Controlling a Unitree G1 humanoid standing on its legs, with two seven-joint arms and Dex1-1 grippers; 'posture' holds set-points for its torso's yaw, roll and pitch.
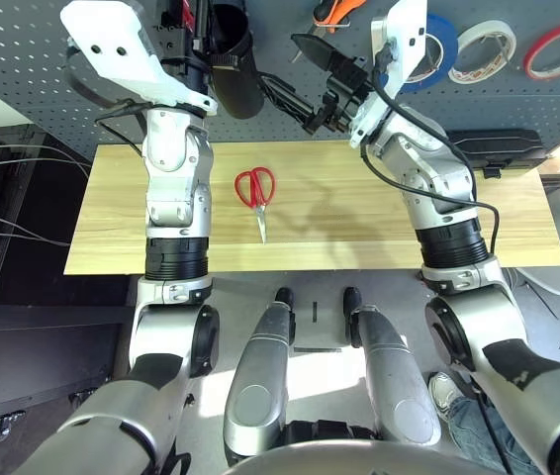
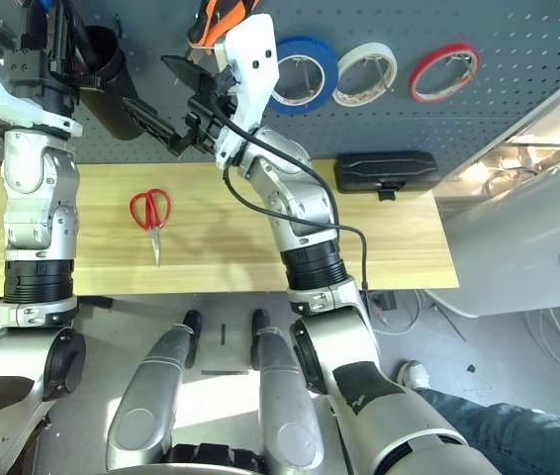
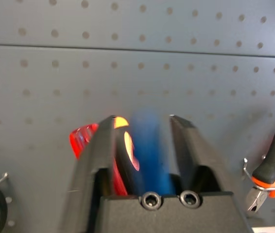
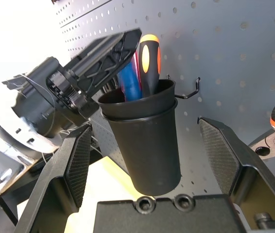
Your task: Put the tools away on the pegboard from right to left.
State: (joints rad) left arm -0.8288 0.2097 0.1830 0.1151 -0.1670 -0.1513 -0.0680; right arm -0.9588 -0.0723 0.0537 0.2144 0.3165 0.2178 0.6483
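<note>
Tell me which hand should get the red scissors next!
Probably the left: its arm is nearer the red scissors. The left gripper is open around the blue screwdriver handle, already in the black cup.

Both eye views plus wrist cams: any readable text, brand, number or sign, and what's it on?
No text reads clearly anywhere.
Right forearm: small light marks on its dark patch, too small to read.
Blue tape roll, white tape roll, red tape roll: faint marks on the inner rings, too small to read.
</note>
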